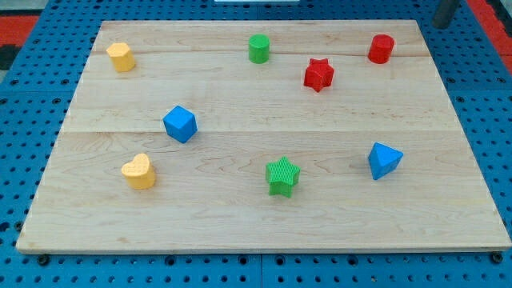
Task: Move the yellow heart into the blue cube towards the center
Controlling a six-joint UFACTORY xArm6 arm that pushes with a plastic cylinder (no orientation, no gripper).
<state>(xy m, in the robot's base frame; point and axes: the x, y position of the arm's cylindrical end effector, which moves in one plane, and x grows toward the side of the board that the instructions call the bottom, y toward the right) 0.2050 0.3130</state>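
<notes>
The yellow heart (139, 171) lies at the lower left of the wooden board (240, 228). The blue cube (180, 124) sits up and to the right of it, a short gap apart. A dark rod shows at the view's top right corner, and my tip (439, 23) is just beyond the board's top right corner, far from both blocks. It touches no block.
A yellow cylinder-like block (121, 58) is at the top left. A green cylinder (258, 49), a red star (318, 74) and a red cylinder (382, 49) are along the top. A green star (282, 176) and a blue triangular block (384, 160) are at the lower right.
</notes>
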